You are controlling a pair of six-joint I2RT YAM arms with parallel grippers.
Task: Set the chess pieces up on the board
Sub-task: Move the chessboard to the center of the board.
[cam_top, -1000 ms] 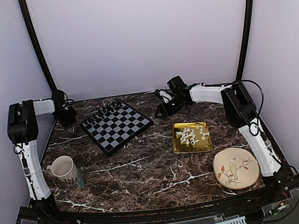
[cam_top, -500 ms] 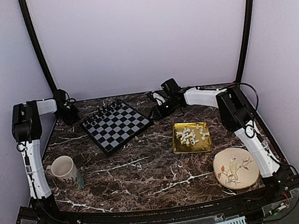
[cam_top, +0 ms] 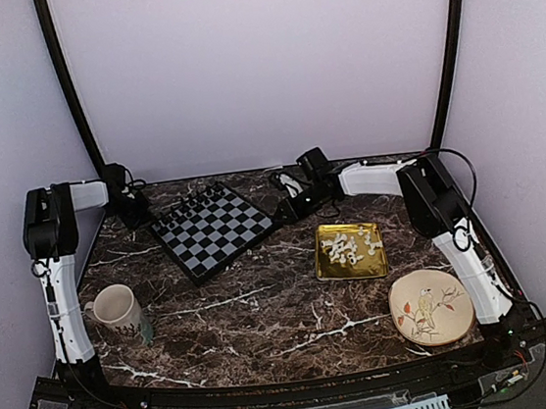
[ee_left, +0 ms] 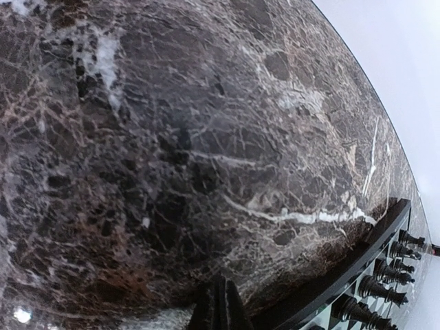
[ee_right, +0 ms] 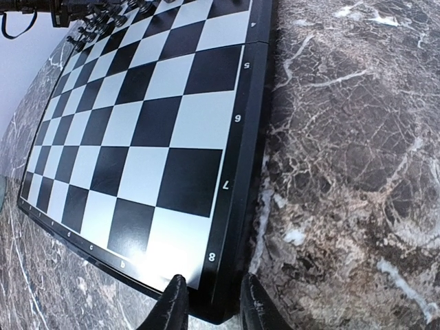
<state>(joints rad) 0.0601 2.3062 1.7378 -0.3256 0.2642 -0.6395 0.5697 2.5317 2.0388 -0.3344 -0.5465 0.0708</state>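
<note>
Right gripper (ee_right: 212, 308) straddles the black-and-silver checked plastic chessboard (ee_right: 137, 137) at its right corner rim, jaws half-closed, grip unclear; left gripper (ee_left: 216, 309) shut.

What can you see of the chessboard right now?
The chessboard is small and square: black and silver checks, glossy black rim with white numbers and letters. It lies flat on the marble table, turned diagonally. Black pieces line its far edge. The right gripper straddles the rim by the 8, jaws open.

Digits 4–8 on board (ee_right: 242, 148) rim
</note>
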